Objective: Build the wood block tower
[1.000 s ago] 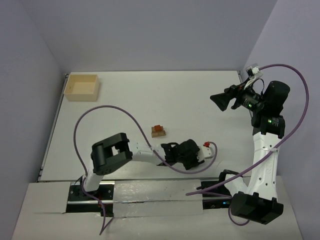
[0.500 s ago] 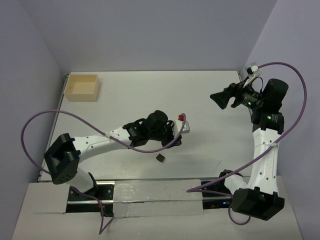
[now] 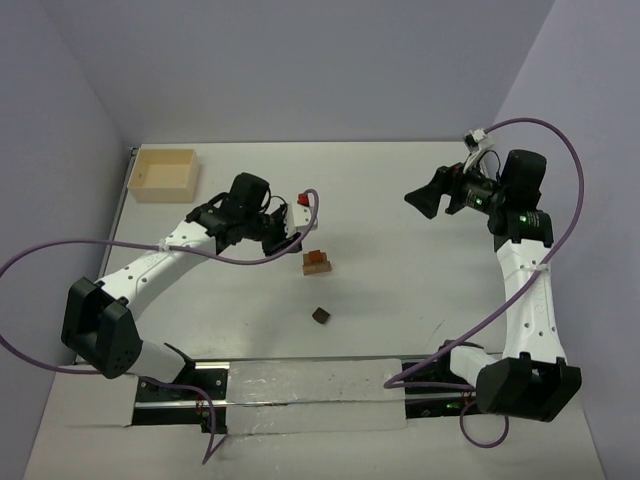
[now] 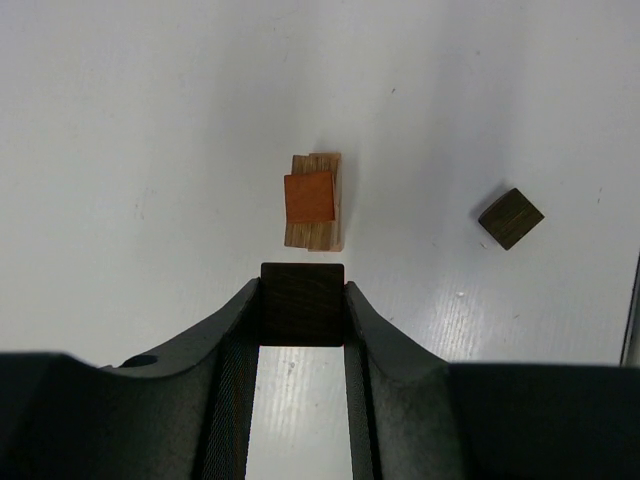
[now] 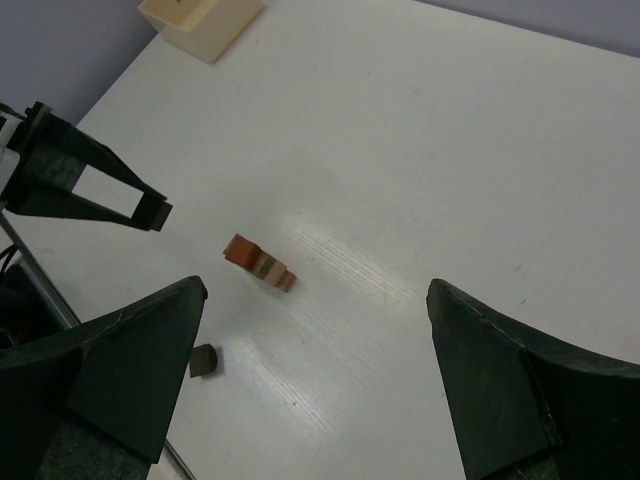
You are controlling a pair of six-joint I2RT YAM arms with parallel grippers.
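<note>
The left gripper (image 4: 302,322) has its fingers (image 4: 236,345) drawn in narrow around a dark brown block (image 4: 302,288). They pinch it at the very tips, on two flat opposite sides. It hangs above the table (image 3: 400,290), just beside the wood block tower (image 4: 313,200) and not yet over it. The tower stands near the middle of the table and has more than two levels: light tan blocks (image 4: 316,236) and, on top, a reddish-brown block (image 4: 308,198) that sits toward one side of it. A second dark block (image 4: 510,217) lies loose, a bit apart. The right gripper (image 3: 422,200) waits well away with its fingers spread wide and nothing in them. I think such a piece is very light, stiff and smooth, so it will not break, but it can slip or turn between the pads. The flat sides are the right place to hold it, and the bottom face should stay free for setting down. The stack looks easy to knock over, so a soft release seems wise. The pale box (image 3: 163,174) sits far in the corner.
</note>
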